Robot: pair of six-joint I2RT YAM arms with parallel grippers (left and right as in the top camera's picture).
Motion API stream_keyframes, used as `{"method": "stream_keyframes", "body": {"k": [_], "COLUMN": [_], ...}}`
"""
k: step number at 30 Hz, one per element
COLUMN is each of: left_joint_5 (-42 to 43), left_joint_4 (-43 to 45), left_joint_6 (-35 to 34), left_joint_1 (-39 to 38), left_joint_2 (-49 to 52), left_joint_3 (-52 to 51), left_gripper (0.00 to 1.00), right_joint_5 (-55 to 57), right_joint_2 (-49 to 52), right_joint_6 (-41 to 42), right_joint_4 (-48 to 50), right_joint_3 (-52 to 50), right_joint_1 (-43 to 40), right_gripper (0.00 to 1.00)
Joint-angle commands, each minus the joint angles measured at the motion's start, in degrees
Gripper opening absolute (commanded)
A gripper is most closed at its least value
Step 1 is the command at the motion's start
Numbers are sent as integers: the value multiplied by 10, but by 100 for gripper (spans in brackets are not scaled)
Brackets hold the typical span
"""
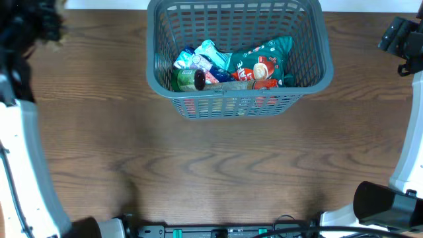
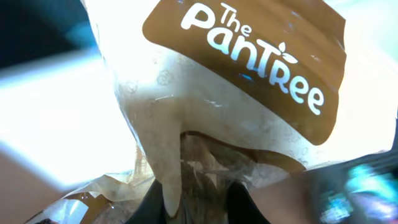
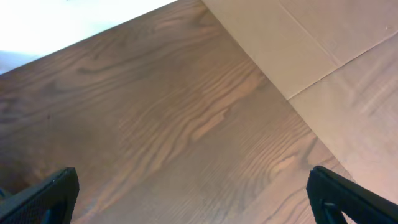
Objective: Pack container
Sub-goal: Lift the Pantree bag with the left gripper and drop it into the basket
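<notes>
**Basket part-filled, left arm gripping a snack bag**

Overhead: the container, a grey slotted basket, sits at the top centre of the frame on the wooden table. Colourful packets are piled along its near side. It looks stiff and light. Its thick rim seems the safest place to grasp, since the lattice walls may flex.

Left wrist: a crinkly pale bag with a brown "The PanTree" label fills the frame. The left gripper, at bottom centre, is pinched tight on the bag's lower edge. The film looks soft and slippery.

Right wrist: the right gripper is spread wide, fingers in the lower corners, over wood, holding nothing.
</notes>
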Motion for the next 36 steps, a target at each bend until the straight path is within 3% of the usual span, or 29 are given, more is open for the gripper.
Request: {"method": "stream_keyframes", "body": {"k": [1,6,14,20,36], "left_joint_5": [26,31,86,86,85], "left_joint_4": [25,63,81,81,71], "left_joint_6": [-5,1,67,93,114], "left_joint_1": [-68,-170,-313,-384,-430], "left_joint_2": [-17,-5,53,112,250], "left_joint_3": [7,7,7,7,7], "left_gripper": [6,6,6,6,6], "right_joint_5": [2,2,2,2,2], "right_joint_2": [-10,-10,-10,-10,-10], "right_joint_6": [8,8,8,8,8], "right_joint_4": [0,0,0,0,0], "right_joint_3": [9,9,9,9,9], "right_joint_1": [-5,-5,-5,-5,-5], "right_gripper": [99,99,99,99,99]}}
